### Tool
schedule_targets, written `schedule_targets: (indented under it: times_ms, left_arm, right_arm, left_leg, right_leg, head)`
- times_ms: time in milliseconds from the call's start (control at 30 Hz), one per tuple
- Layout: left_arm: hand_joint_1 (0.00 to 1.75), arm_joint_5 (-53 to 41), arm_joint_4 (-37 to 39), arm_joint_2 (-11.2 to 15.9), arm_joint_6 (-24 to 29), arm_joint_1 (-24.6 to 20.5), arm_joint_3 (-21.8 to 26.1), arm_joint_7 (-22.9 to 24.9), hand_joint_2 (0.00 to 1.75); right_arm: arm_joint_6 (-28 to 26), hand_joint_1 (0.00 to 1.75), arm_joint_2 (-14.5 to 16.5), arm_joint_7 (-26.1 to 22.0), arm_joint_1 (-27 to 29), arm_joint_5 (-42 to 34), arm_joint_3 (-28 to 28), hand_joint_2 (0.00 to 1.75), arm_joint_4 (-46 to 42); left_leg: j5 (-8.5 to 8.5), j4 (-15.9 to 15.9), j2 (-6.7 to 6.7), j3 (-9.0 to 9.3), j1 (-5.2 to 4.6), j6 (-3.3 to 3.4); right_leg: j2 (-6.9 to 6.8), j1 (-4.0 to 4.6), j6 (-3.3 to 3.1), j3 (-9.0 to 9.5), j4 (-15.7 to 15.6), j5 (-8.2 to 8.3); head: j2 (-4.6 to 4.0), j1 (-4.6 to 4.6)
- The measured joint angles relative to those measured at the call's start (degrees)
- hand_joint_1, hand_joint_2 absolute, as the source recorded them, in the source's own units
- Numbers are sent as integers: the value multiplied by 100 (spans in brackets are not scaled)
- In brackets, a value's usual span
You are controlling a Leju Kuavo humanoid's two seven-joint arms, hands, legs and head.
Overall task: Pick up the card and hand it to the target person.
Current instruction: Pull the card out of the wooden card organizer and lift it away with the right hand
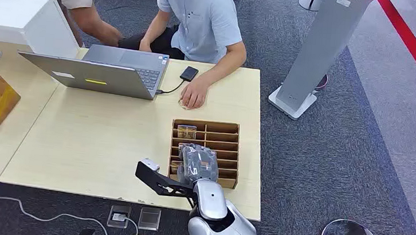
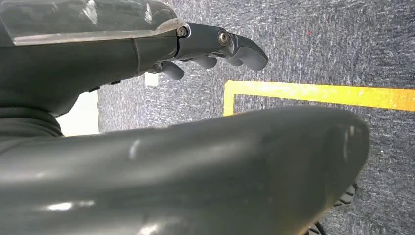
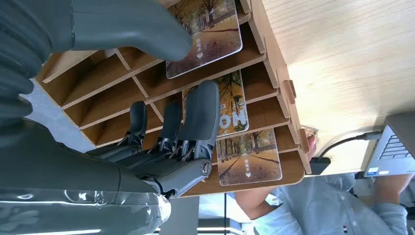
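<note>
Wooden rack [image 1: 231, 154], card [image 3: 234, 104] slot-aligned.

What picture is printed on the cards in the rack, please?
An autumn tree-lined path, on each card; clearest in the right wrist view.

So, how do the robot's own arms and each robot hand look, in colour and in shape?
The right arm is smooth, rounded silver metal with a glossy sheen, and a black angular bracket sticks out near its wrist. The right robot hand has a clear ribbed cover, a thick grey thumb and darker, slim jointed fingers. The left robot hand is dark grey with visible screws.
</note>
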Motion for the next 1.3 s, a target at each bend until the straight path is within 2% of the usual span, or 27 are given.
schedule_targets:
  times_ms: [400, 1033, 1233, 1300]
  left_arm:
    - [0, -3, 0, 0, 0, 0, -7, -3, 0]
    - [0, -3, 0, 0, 0, 0, -7, -4, 0]
    - [0, -3, 0, 0, 0, 0, -7, -4, 0]
    - [0, -3, 0, 0, 0, 0, -7, -4, 0]
  right_arm:
    - [2, 107, -1, 2, 49, 28, -42, 175, 63]
    - [34, 99, -1, -77, 78, -22, -103, 175, 128]
    - [52, 108, 1, -95, 89, -33, -104, 175, 145]
    - [66, 119, 1, -110, 99, -46, -104, 175, 155]
  left_leg:
    - [0, 0, 0, 0, 0, 0]
    - [0, 0, 0, 0, 0, 0]
    - [0, 0, 0, 0, 0, 0]
    - [0, 0, 0, 0, 0, 0]
  right_leg:
    - [0, 0, 0, 0, 0, 0]
    - [0, 0, 0, 0, 0, 0]
    - [0, 0, 0, 1, 0, 0]
    - [0, 0, 0, 0, 0, 0]
  head:
    - [1, 0]
    - [0, 0]
    - [1, 0]
    - [0, 0]
